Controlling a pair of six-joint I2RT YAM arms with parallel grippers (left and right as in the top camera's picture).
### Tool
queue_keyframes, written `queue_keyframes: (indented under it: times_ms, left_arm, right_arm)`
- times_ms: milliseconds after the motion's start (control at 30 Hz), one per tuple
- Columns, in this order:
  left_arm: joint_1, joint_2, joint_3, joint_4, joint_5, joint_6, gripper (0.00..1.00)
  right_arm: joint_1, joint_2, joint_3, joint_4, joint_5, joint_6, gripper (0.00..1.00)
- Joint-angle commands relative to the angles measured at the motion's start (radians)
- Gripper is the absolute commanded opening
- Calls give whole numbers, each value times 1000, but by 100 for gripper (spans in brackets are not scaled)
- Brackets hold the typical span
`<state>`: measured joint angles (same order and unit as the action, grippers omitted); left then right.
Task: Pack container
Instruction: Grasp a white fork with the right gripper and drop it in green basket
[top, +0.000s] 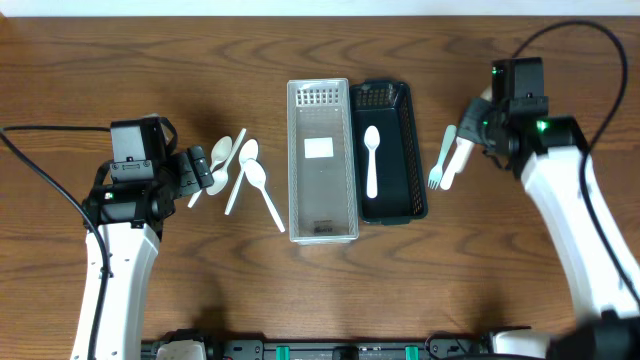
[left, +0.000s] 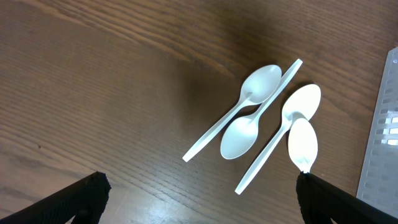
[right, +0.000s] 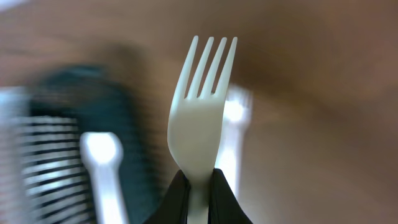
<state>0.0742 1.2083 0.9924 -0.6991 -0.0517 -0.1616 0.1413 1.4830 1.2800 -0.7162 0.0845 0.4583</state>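
Observation:
A clear plastic container (top: 322, 225) and a black container (top: 405, 150) stand side by side at the table's middle. One white spoon (top: 372, 160) lies in the black one. Several white spoons (top: 245, 172) lie left of the containers and also show in the left wrist view (left: 249, 118). My left gripper (top: 203, 172) is open (left: 202, 199) just left of the spoons; it is well above the table and touches no spoon. My right gripper (top: 472, 135) is shut (right: 198, 180) on a white fork (right: 200, 106), held right of the black container (right: 68, 124).
A second, pale fork (top: 440, 160) lies on the wooden table between the black container and my right gripper. It shows blurred behind the held fork (right: 235, 124). A white label (top: 318, 147) lies inside the clear container.

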Motion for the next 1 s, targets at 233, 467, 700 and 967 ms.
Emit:
queue_keyframes:
  times_ms: [233, 467, 700, 967]
  left_arm:
    - [4, 2, 19, 0, 0, -16, 98]
    - [4, 2, 19, 0, 0, -16, 98]
    - [4, 2, 19, 0, 0, -16, 98]
    - [4, 2, 19, 0, 0, -16, 98]
  right_arm:
    - [299, 166, -31, 119, 8, -23, 1]
    - [311, 294, -20, 163, -18, -78, 22]
    - [254, 189, 77, 48, 147, -114, 64]
    - [-8, 189, 77, -33, 169, -60, 60]
